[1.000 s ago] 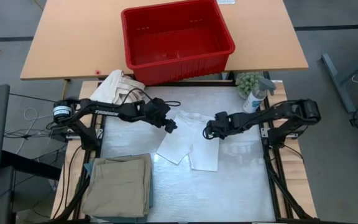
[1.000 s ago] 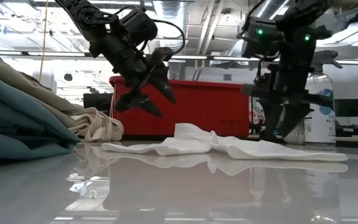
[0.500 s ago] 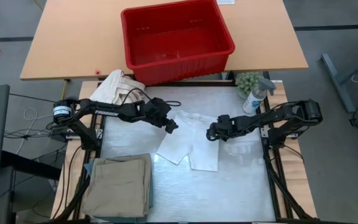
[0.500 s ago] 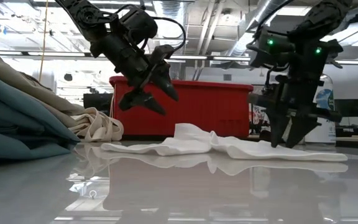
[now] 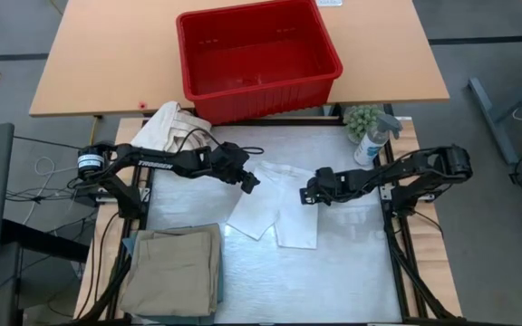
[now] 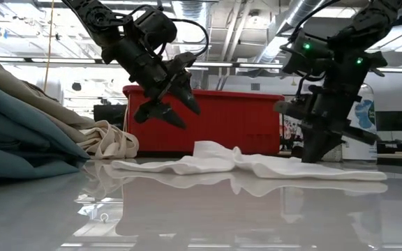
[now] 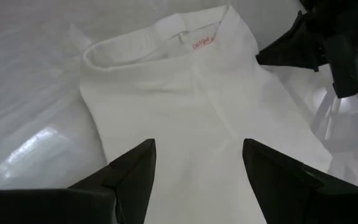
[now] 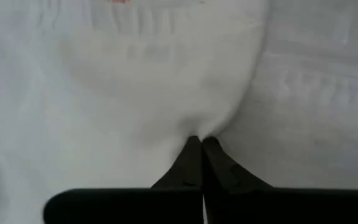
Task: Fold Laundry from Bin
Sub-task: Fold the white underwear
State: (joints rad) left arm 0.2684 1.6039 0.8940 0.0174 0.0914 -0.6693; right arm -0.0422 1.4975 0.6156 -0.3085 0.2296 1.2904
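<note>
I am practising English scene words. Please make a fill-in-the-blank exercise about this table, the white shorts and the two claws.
1. The right claw is ____ on the edge of the white shorts.
2. The left claw hangs above the shorts with its fingers ____.
3. The bin behind the shorts is ____ in colour.
4. The folded tan trousers lie on the ____ arm's side of the table.

Missing words: shut; open; red; left
</note>
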